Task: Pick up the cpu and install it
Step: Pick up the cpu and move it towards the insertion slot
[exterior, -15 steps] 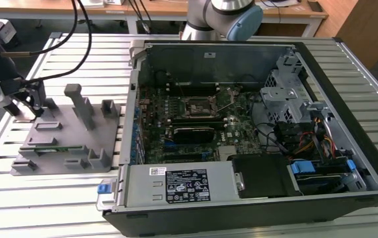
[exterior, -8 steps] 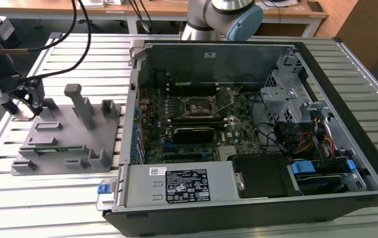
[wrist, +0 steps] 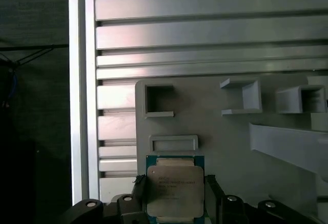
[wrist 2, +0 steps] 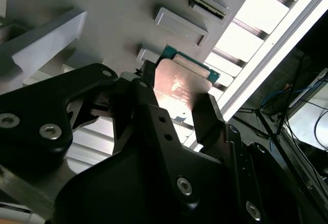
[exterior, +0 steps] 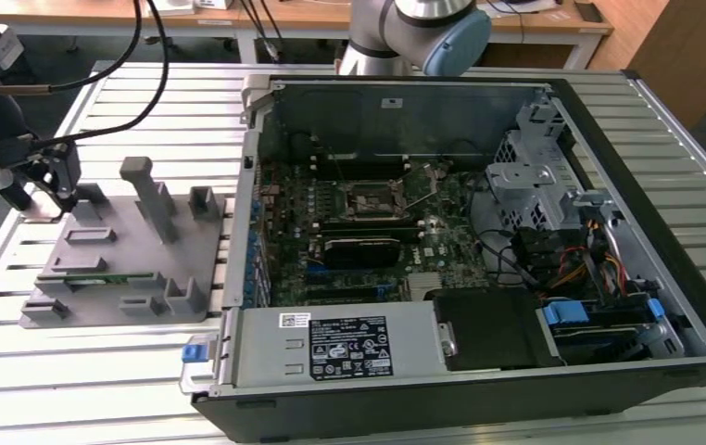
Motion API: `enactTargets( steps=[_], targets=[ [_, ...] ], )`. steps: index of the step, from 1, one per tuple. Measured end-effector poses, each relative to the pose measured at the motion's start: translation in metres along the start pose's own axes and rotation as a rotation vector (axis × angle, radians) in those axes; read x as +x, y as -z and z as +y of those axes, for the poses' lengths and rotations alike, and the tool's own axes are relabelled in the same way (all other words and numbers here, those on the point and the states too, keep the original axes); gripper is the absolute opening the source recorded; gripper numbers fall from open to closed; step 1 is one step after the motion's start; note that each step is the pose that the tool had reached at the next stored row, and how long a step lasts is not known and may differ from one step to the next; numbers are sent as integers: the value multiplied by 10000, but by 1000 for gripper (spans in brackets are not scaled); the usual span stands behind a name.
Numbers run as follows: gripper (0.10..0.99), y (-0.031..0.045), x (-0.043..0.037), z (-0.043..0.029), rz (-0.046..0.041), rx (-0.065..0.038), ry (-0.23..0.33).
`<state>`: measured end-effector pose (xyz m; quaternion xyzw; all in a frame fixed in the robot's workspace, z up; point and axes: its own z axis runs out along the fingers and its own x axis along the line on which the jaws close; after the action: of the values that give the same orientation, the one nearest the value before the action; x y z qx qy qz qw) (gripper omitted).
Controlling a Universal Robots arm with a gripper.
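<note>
Silvery-white metal is being clamped at two opposite edges: the small flat square cpu [wrist: 175, 183], green-rimmed, is being held by the black end effector [wrist: 175, 197] at a corner of the grey plastic holder block [wrist: 230, 152]. Judging by this, it should be kept level and squeezed only lightly.

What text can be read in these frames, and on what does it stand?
cpu: faint print on its lid, too blurred to read.
Black label on the power supply: white print, too small to read.
White sticker beside it: too small to read.
No text is legible.
</note>
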<state>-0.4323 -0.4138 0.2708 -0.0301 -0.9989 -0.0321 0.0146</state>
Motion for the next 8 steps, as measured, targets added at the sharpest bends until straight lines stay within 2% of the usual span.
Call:
enactTargets(
  steps=[8],
  targets=[
    [533,30,2,7,3,2,0]
  ],
)
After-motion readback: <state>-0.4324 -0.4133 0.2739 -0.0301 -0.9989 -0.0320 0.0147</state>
